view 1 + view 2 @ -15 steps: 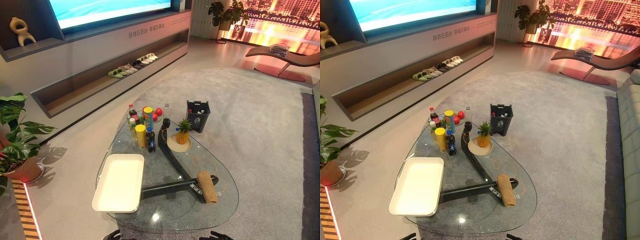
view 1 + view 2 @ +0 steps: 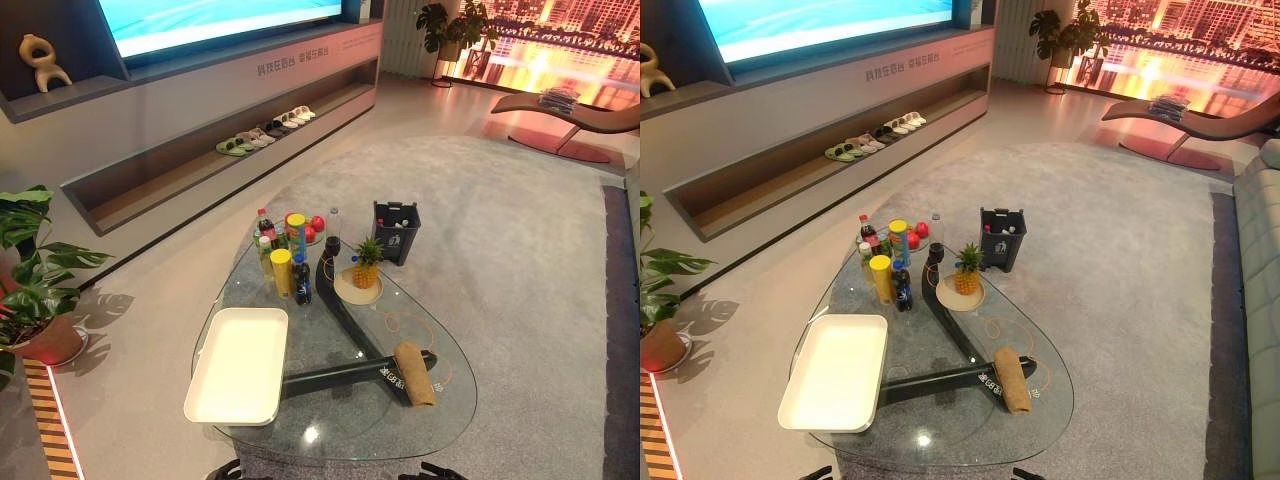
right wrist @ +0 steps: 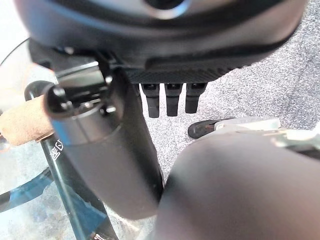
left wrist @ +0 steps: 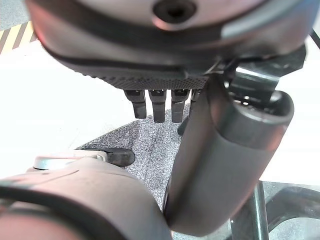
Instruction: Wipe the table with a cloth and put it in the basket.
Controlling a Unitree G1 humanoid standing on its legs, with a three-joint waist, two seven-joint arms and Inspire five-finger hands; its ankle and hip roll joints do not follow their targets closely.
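Cloth (image 2: 414,372) on glass table (image 2: 330,422), close beyond right hand (image 3: 170,67).

Cloth (image 2: 414,372) on table (image 2: 330,420), just ahead of my right hand (image 2: 445,471); tray (image 2: 238,365) ahead of my left hand (image 2: 226,471); bottles (image 2: 283,265), pineapple (image 2: 366,265) farther beyond both.

The room is unevenly lit. A big screen (image 2: 220,20) at eleven o'clock throws cool light, while an orange-lit wall (image 2: 560,40) glows warm at one o'clock. The glass tabletop (image 2: 450,370) catches a small white glare spot near six o'clock. The plant (image 2: 30,270) at nine o'clock casts leafy shadows on the floor (image 2: 150,290). Past the dark left robot hand (image 4: 150,60), the floor burns out white.
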